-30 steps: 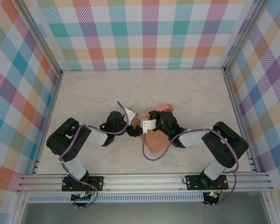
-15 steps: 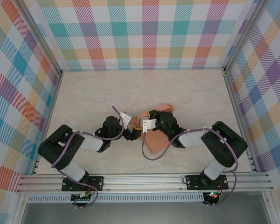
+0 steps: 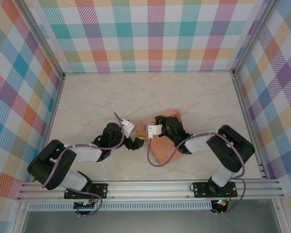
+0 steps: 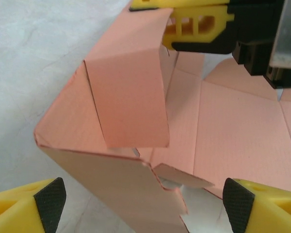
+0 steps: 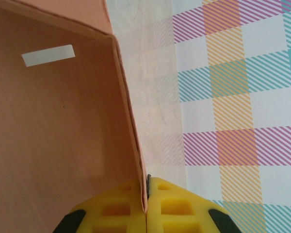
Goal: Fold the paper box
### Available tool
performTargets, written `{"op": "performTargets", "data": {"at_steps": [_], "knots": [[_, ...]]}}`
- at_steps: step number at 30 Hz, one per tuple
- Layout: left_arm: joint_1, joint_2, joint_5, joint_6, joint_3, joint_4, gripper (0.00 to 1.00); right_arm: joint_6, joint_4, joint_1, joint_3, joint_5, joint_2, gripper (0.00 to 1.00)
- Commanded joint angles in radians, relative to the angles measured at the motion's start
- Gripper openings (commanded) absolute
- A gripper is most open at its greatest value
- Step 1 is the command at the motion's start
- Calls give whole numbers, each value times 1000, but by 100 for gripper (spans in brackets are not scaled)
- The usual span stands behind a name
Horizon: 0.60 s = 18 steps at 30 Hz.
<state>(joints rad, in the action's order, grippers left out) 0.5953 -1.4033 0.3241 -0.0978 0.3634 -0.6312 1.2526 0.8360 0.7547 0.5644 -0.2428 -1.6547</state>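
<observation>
The paper box (image 3: 163,148) is salmon-orange card lying half folded in the middle of the table. In the left wrist view the paper box (image 4: 126,97) has a raised wall, a flap bent inward and flat panels to the right. My left gripper (image 4: 143,208) is open, one black-padded fingertip on each side of the near wall and touching nothing. In the top view the left gripper (image 3: 137,141) sits at the box's left edge. My right gripper (image 5: 146,196) is shut on the thin edge of an upright wall of the paper box (image 5: 63,121). The right gripper (image 3: 158,120) is at the box's far side.
The marble-patterned table (image 3: 102,97) is ringed by checked walls (image 3: 150,34) and an aluminium rail (image 3: 150,187) at the near edge. Both arm bases stand on that rail. Open table lies behind and to the left of the box.
My left arm has swung down and to the left, and its gripper has slid nearer along the box's left edge. The right gripper has kept its hold and has hardly moved.
</observation>
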Motion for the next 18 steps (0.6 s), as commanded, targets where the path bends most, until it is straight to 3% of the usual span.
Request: {"op": "performTargets", "data": {"at_steps": [1,6,7,11,18], "knots": [[8,67,39,-17,-14,32,88,-27,-24,8,-21,11,-7,5],[8,150,10,7,-40,43,93,14,118,8,-34,-37,-21,8],[7,167,-10,7,-47,43,100,24,142,5,-31,-38,-22,9],[-23,211,-45,24,-52,50,100,37,149,4,-7,-5,-22,6],[-116,266,-177,120,-133,-111,100,78,178,-13,70,36,-52,7]]}}
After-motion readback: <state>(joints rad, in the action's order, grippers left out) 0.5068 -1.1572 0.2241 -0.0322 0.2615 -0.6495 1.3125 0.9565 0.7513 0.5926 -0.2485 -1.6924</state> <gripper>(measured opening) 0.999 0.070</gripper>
